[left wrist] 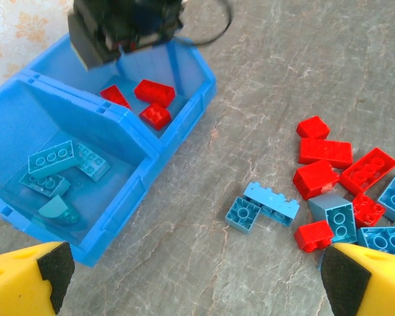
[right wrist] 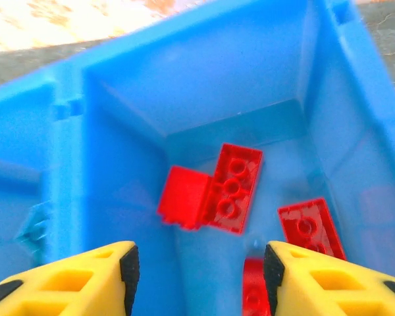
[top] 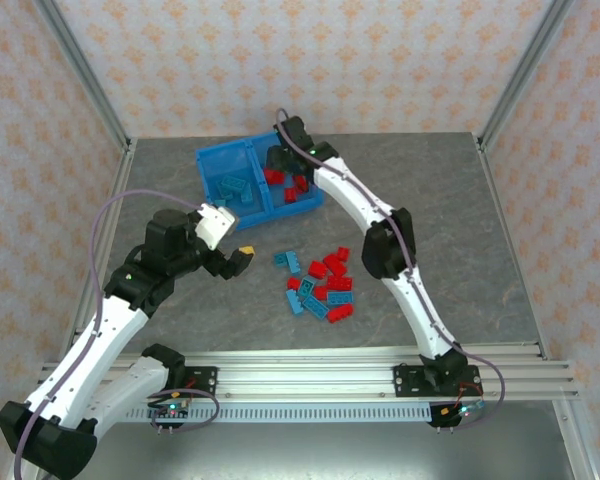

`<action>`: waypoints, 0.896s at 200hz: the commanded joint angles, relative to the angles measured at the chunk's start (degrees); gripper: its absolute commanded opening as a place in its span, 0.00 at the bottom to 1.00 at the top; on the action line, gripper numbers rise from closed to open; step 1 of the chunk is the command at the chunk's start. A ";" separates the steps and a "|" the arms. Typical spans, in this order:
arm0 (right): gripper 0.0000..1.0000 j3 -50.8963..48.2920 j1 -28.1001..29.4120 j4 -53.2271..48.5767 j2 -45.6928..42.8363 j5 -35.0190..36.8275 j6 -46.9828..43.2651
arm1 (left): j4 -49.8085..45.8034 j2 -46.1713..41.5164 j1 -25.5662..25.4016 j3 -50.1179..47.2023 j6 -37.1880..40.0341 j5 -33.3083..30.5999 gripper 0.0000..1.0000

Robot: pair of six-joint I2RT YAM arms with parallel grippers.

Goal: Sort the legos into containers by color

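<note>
Two yellow fingertips (right wrist: 72, 283) with black pads sit at the near edge of the right wrist view. The right jaws stand partly apart with nothing gripped between them, over the right compartment of the blue bin (right wrist: 184, 79). Red legos (right wrist: 234, 187) lie on that compartment's floor directly below. The bin sits at the far middle of the grey bench (top: 460, 220), and its left compartment holds teal legos (left wrist: 52, 158).

The left jaws are spread wide and empty, their pads (left wrist: 56, 266) at the near corners of the left wrist view. They hover above bare bench, just near of the bin and left of the loose pile (top: 325, 285) of red and teal legos not yet sorted.

That pile lies close to the right of the left jaws, while the right jaws are well apart from it, on its far side. The left arm therefore looks better placed for the next pick. The closest pieces are a teal pair (left wrist: 263, 204) at the pile's left edge, touching each other. The longer one runs diagonally, far-left to near-right, so the jaws would probably need turning to close across it.
</note>
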 commanded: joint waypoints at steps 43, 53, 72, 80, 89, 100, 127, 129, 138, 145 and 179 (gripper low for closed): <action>0.62 -57.70 0.09 11.97 -47.20 3.38 6.36 | 2.36 -2.33 -0.40 -1.69 3.92 17.87 1.00; 0.64 -65.43 0.06 12.52 -52.04 5.42 8.66 | 2.75 -1.87 -0.53 -1.77 4.19 19.83 1.00; 0.69 -73.97 0.01 9.23 -57.02 8.15 13.84 | 2.71 -0.47 -0.70 -1.31 4.75 21.54 0.99; 0.72 -76.16 -0.01 7.85 -57.37 8.24 16.88 | 2.71 0.05 -0.75 -0.98 4.84 21.96 0.99; 0.73 -77.85 -0.07 7.45 -56.50 6.35 19.52 | 2.66 0.61 -0.83 -0.75 4.75 22.35 0.99; 0.74 -77.87 -0.06 6.50 -53.86 3.31 21.15 | 2.44 0.94 -0.90 -0.52 4.79 22.47 0.99; 0.74 -73.38 -0.11 1.49 -44.75 1.93 24.12 | 1.71 0.77 -1.33 -0.85 5.55 21.86 0.99; 0.74 -73.08 -0.11 1.33 -44.16 2.00 24.32 | 1.62 0.73 -1.40 -0.88 5.72 21.90 0.99; 0.74 -72.36 -0.11 1.23 -41.98 2.28 25.03 | 0.91 0.68 -1.88 -1.01 6.66 22.02 0.99; 0.73 -72.03 -0.11 1.61 -40.65 2.29 25.39 | 0.15 0.62 -2.33 -1.09 7.59 21.90 0.99; 0.68 -71.43 -0.11 2.01 -36.34 4.40 26.65 | -1.51 0.51 -4.37 -1.52 10.02 19.35 0.99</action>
